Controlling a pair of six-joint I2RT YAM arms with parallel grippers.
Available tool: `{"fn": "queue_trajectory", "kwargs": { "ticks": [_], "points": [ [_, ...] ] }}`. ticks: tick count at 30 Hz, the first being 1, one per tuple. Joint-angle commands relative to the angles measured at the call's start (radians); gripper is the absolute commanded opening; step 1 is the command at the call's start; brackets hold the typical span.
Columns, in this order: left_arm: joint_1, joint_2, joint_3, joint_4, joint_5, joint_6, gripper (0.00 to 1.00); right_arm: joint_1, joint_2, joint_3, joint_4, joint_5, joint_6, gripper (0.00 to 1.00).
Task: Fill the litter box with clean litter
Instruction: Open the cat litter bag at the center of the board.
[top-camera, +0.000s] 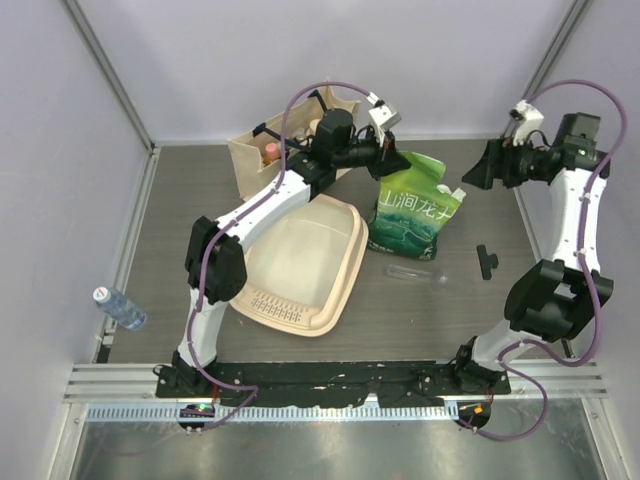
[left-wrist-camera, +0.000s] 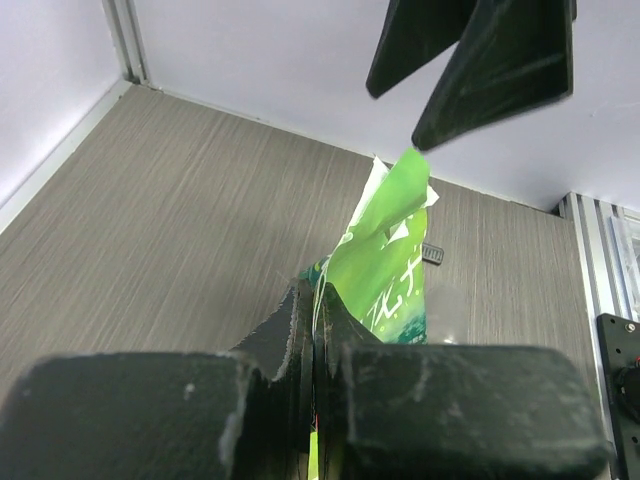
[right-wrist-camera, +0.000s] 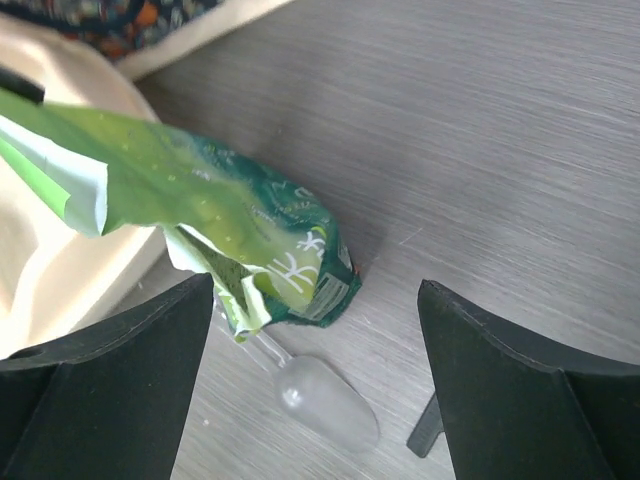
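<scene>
Lying left of centre on the grey wood-grain table: litter box, long axis running from 7 o'clock to 1 o'clock in the top view; ribbed slotted strip at the 7 o'clock end, plain rounded end toward 1 o'clock; smooth cream plastic, wide rim, rounded corners, bare pale floor showing; seen again as a cream surface at the left edge of the right wrist view.

Just beside its 2 o'clock side: green bag, glossy crinkled film with white characters, base on the table, top drawn up toward 11 o'clock; folded white-lined mouth visible from both wrists.

Clenched on that upper edge: left gripper, black fingers pressed together with green film pinched between them.

Spread wide and holding nothing: right gripper, at 3 o'clock of the bag and apart from it, dark wedge-shaped fingers framing the bag's lower end and the scoop's bowl.

At 6 o'clock of the bag: clear plastic scoop, rounded bowl, thin handle; near it at 3 o'clock, small black T-shaped piece.

At 12 o'clock of the box: beige canvas tote bag; at 9 o'clock, by the wall, plastic bottle standing upright.
</scene>
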Motion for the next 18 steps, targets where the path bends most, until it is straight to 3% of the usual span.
{"fn": "queue_trajectory", "kwargs": {
  "ticks": [1,11,18],
  "points": [
    [0.007,-0.107,0.058,0.150,0.009,-0.027,0.00,0.075,-0.012,0.033,-0.105,0.079,-0.222,0.88],
    [0.004,-0.104,0.066,0.144,0.010,-0.037,0.00,0.116,0.069,0.081,-0.149,0.146,-0.325,0.84],
    [0.001,-0.101,0.069,0.136,0.010,-0.037,0.00,0.119,0.120,0.150,-0.241,0.099,-0.411,0.82]
  ]
}}
